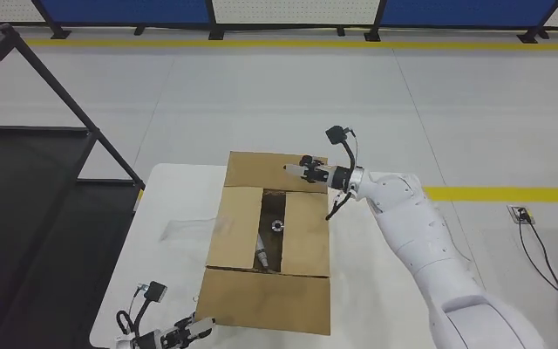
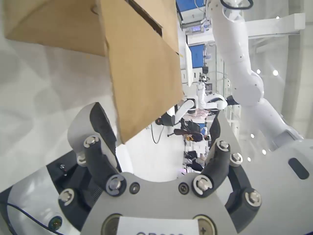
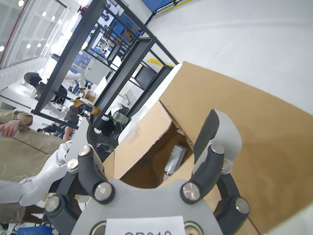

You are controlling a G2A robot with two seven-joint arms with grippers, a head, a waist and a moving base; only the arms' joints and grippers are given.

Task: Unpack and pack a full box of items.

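The left gripper (image 2: 156, 113) and right gripper (image 3: 149, 121) stood wide, empty — a box flap (image 2: 144, 86) lay between the left fingers (image 2: 102, 125); we feared a skewed pinch tearing it.

Left hand (image 2: 157, 114) spread wide and empty, cardboard box (image 2: 139, 74) corner close ahead, white table (image 2: 36, 91), right arm (image 2: 232, 40) beyond

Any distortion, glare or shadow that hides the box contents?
Top view: lines look straight, but the box interior sits in shadow. Left wrist view: strong fisheye bend, bright lights. Right wrist view: same bend, bottle dim inside.
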